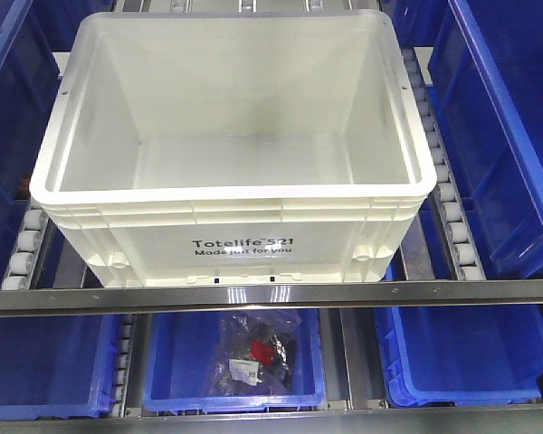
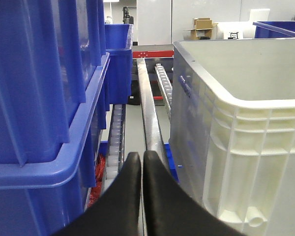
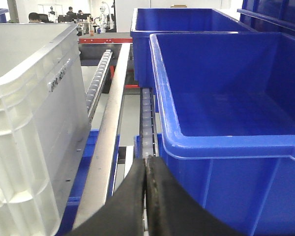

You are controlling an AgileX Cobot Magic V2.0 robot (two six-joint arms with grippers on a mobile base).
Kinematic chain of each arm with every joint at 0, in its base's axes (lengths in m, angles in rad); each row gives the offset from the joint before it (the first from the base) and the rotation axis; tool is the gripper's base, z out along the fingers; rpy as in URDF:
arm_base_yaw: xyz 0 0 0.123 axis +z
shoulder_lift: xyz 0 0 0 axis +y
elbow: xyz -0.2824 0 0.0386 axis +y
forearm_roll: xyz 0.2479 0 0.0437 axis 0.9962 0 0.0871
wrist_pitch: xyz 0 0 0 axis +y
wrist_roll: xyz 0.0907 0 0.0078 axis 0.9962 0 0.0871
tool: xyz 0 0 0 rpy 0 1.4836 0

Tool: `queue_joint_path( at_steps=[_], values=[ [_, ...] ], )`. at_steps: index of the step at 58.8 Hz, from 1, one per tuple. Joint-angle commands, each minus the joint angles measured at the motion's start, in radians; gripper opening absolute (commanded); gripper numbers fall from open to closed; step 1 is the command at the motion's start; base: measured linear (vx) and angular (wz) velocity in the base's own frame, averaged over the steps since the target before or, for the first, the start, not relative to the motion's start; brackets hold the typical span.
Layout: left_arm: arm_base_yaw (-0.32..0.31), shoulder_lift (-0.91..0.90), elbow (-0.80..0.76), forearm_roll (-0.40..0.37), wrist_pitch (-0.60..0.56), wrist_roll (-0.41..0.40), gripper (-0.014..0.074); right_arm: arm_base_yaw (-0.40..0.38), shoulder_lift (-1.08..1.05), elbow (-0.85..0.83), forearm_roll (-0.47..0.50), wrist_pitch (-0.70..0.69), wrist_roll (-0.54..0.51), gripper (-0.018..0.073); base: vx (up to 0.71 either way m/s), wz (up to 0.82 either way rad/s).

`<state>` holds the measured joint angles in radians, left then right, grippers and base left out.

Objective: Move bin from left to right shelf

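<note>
- Shelving with roller tracks (image 1: 23, 249) fills my front view, and a metal rail (image 1: 271, 296) runs across its near edge.
- The bin (image 1: 244, 249) sits on the upper level, centred ahead of me. It is open and has nothing in it, and its printed wall is just behind that rail.
- Its long axis seems to run left to right across me, so its end walls face my two arms.
- My left jaws are pressed together with nothing in them, just outside the bin's left wall near the front corner. The bin lies to their right.
- My right jaws are also together and hold nothing, outside the opposite wall. The bin lies to their left.
- I judge neither arm the nearer, since the bin lies between them. The next move probably calls for both arms, one on each end wall.
- The left blue bins (image 2: 44, 98) are stacked close on one side, and the right blue bin (image 3: 226, 123) crowds the other.
- Below, a lower blue bin (image 1: 176, 384) holds a bag (image 1: 253, 357).
- The right blue bin seems to block a straight slide right, so I would likely draw the bin out over the rail first.
</note>
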<state>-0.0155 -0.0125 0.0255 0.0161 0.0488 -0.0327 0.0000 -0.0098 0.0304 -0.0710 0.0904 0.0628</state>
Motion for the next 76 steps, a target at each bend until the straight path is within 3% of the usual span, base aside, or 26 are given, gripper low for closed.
queue_joint_path(
  at_steps=[1, 57, 69, 76],
  values=[
    [0.001, -0.01, -0.018, -0.008, -0.077, -0.007, -0.0008, -0.004, -0.009, 0.013, -0.003, -0.073, -0.005, -0.0007, 0.0, 0.0],
    [0.001, -0.01, -0.025, -0.01, -0.105, -0.011, -0.0008, -0.004, -0.009, 0.006, -0.003, -0.118, -0.005, -0.0007, 0.0, 0.0],
    [0.001, -0.01, -0.17, -0.028, -0.101, -0.017, -0.0008, -0.004, -0.007, -0.152, 0.009, -0.02, -0.003, -0.0007, 0.0, 0.0],
    [0.001, -0.003, -0.338, -0.026, 0.025, -0.016, -0.0008, -0.004, 0.035, -0.306, 0.009, 0.084, -0.003, -0.0007, 0.0, 0.0]
  ],
)
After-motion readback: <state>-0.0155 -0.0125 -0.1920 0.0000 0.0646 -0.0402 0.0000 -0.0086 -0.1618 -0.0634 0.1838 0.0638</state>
